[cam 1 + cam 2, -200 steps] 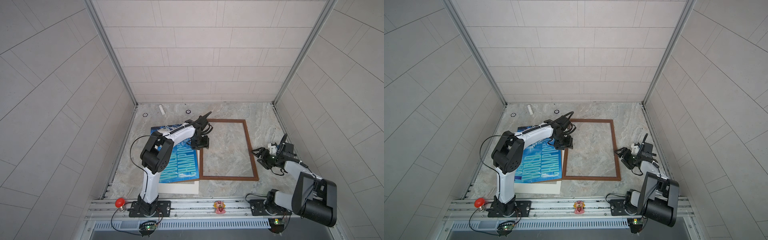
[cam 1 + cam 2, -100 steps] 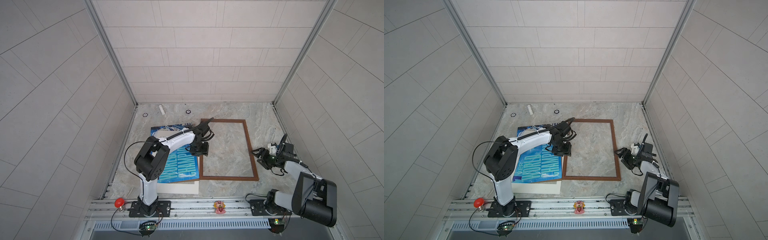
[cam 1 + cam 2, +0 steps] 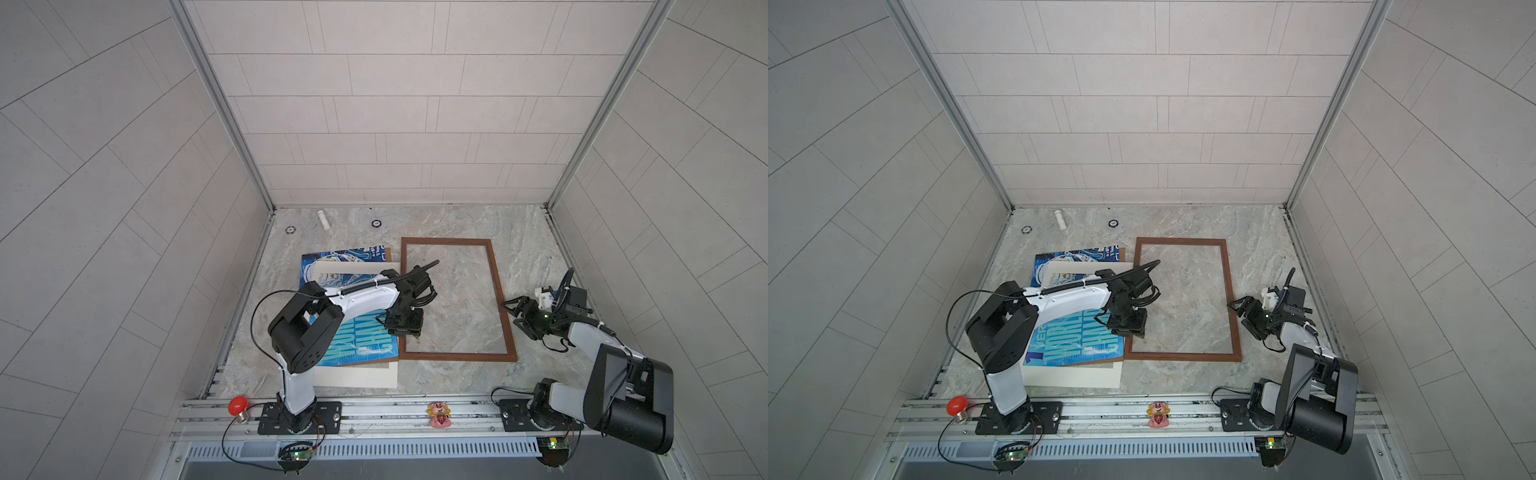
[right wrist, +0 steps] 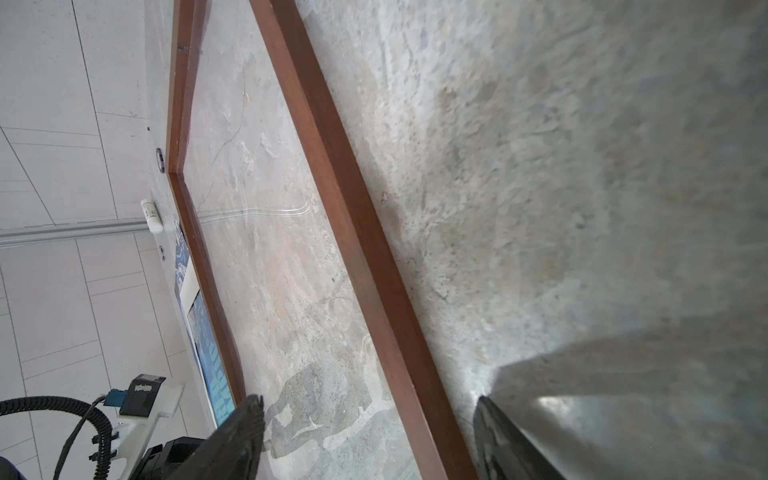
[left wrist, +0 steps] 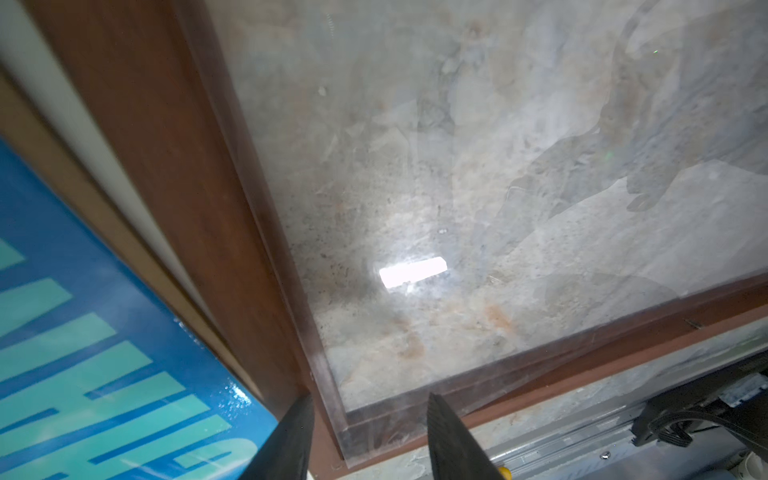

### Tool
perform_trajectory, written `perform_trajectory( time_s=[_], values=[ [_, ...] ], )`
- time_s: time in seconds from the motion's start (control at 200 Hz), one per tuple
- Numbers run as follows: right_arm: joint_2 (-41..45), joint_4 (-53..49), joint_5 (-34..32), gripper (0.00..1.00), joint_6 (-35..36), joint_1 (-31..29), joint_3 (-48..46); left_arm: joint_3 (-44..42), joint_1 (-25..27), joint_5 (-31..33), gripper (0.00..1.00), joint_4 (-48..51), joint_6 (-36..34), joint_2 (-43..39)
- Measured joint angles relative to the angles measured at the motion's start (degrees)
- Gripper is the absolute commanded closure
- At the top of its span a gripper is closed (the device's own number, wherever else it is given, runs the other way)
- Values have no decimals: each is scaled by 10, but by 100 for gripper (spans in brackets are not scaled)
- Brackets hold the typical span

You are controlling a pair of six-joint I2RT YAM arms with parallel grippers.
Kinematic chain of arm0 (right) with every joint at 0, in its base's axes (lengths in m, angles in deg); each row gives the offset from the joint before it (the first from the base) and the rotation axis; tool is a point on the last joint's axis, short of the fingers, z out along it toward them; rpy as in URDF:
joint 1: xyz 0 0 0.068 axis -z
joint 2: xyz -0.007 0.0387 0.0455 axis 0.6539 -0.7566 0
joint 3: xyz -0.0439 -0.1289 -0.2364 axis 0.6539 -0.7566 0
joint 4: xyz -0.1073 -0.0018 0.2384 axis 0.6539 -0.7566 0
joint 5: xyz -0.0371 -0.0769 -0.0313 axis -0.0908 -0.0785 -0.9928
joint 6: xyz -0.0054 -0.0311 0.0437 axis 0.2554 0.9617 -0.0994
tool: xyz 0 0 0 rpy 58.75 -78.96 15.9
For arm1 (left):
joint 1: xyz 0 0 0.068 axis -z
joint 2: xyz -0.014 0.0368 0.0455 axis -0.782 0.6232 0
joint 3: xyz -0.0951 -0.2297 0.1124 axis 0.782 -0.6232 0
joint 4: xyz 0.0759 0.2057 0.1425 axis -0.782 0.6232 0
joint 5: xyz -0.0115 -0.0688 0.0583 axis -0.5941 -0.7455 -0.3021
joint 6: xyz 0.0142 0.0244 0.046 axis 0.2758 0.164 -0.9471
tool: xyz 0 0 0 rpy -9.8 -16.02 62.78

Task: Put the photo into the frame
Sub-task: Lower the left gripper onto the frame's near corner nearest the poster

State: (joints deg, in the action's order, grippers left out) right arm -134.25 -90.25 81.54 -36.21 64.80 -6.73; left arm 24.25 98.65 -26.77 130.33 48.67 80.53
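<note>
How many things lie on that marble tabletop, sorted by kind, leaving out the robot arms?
Flat framing pieces: 4 (photo, frame, cream mat, brown backing board)
Small black rings: 2
White tube: 1
Total: 7

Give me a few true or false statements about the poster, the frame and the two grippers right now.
The poster lies inside the frame. False: it lies beside the frame, outside it.
The frame lies flat on the table. True.
The right gripper is open, astride a frame rail. True.
The left gripper holds the poster. False: its fingers straddle a frame rail near a corner.
</note>
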Motion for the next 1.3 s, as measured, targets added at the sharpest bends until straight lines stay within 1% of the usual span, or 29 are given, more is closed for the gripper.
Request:
perform_trajectory(
  time_s=[0.265, 0.615, 0.856, 0.956, 1.091, 1.231, 1.301],
  values=[
    [0, 0, 1, 25, 0, 0, 0, -8, 4, -5, 50, -26, 17, -2],
    [0, 0, 2, 25, 0, 0, -2, -17, 8, -7, 50, -51, 24, -2],
    [0, 0, 1, 25, 0, 0, -2, -19, 12, -10, 50, -43, 29, -15],
    [1, 0, 1, 25, 0, 0, -2, -33, 26, -10, 50, -34, 44, -51],
    [1, 0, 1, 25, 0, 0, -2, -65, 65, -16, 50, -30, 80, -97],
    [1, 0, 2, 25, 0, 0, -2, -99, 102, -24, 51, -42, 120, -109],
    [1, 0, 2, 25, 0, 0, -2, -113, 110, -26, 51, -51, 134, -108]
  ],
)
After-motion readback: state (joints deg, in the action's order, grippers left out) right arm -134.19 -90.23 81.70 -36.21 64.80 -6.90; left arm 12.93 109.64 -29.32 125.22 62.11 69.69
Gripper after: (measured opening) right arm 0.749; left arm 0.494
